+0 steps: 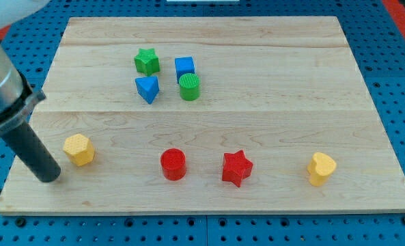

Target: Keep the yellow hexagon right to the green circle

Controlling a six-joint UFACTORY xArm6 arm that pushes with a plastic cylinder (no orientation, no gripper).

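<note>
Background: blue pegboard with rows of small holes lies under and around the desk (257, 123), a pale wooden board of glued planks.
Writing: no brand, label or letters can be read on any block or on the board.
End effector: only a dark rod from a grey arm, so it has no jaws to open or close; it holds nothing.
My tip (50, 179): stands on the board near the view's bottom-left corner, just left of the yellow hexagon (78, 149), a small gap between them.
Green circle (189, 87): in the upper cluster, touching or almost touching the blue cube (184, 67) above it; the blue triangle (147, 89) is on its left, the green star (147, 61) further up-left.
Yellow hexagon: well apart from the green circle, lower and on the view's left of it.
Bottom row: red cylinder (173, 164), red star (237, 167), yellow heart-like block (321, 169) near the view's right edge.
Open room: wide bare wood on the right of the green circle and across the middle plank.
</note>
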